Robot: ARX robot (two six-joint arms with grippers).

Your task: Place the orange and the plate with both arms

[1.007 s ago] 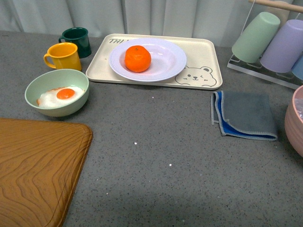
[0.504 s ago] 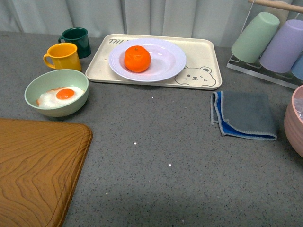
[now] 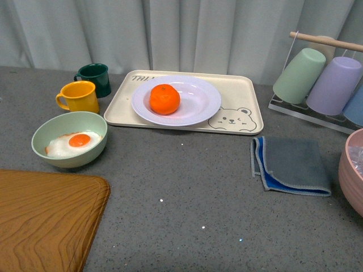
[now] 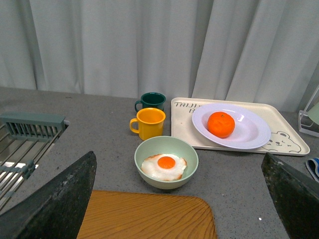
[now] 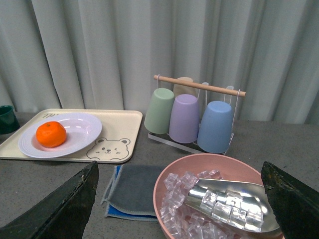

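Observation:
The orange (image 3: 164, 98) sits in the white plate (image 3: 201, 106), left of its middle. The plate rests on the beige bear tray (image 3: 244, 122) at the back of the table. Both also show in the left wrist view, orange (image 4: 221, 124) and plate (image 4: 251, 132), and in the right wrist view, orange (image 5: 51, 134) and plate (image 5: 79, 130). Neither arm shows in the front view. My left gripper (image 4: 179, 199) is open and empty, well back from the tray, above the wooden board. My right gripper (image 5: 179, 199) is open and empty above the pink bowl.
A pale green bowl (image 3: 59, 156) with a fried egg, a yellow mug (image 3: 79, 96) and a dark green mug (image 3: 95, 78) stand left of the tray. A wooden board (image 3: 45, 221) lies front left. A grey-blue cloth (image 3: 290, 165), a cup rack (image 3: 326, 79) and a pink ice bowl (image 5: 219, 204) are right.
The front view has tilted up, so everything sits lower in the picture and the curtain shows. The orange has not moved on the plate. No arm has entered the front view.

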